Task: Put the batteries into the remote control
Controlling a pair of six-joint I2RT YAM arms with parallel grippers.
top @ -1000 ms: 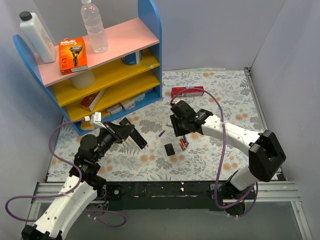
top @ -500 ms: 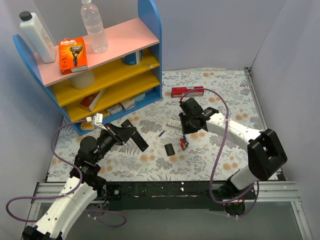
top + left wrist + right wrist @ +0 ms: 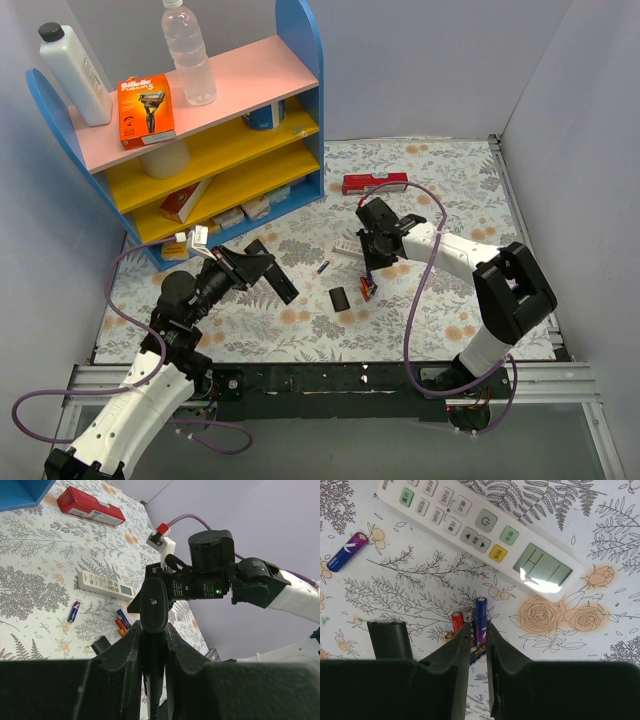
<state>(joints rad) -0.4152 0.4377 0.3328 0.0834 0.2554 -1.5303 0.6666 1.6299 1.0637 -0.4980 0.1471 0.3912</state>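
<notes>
A white remote (image 3: 480,537) lies face up on the floral mat; it also shows in the top view (image 3: 345,246) and the left wrist view (image 3: 102,584). Just in front of it lies a small pile of batteries (image 3: 367,288), red, dark and blue-purple. My right gripper (image 3: 479,627) is down on the pile, its jaws still slightly open round a blue-purple battery (image 3: 481,615); it shows in the top view (image 3: 370,262). One more blue-purple battery (image 3: 347,551) lies alone to the left. My left gripper (image 3: 152,630) is shut on a narrow black object (image 3: 152,605), held above the mat (image 3: 272,277).
A black battery cover (image 3: 341,298) lies left of the pile. A red box (image 3: 375,183) lies behind the remote. A blue shelf unit (image 3: 300,90) with bottles and boxes stands at the back left. Grey walls close in the mat.
My right gripper has shifted right and back, uncovering the white remote, and is still moving. The left arm stays nearly still.
</notes>
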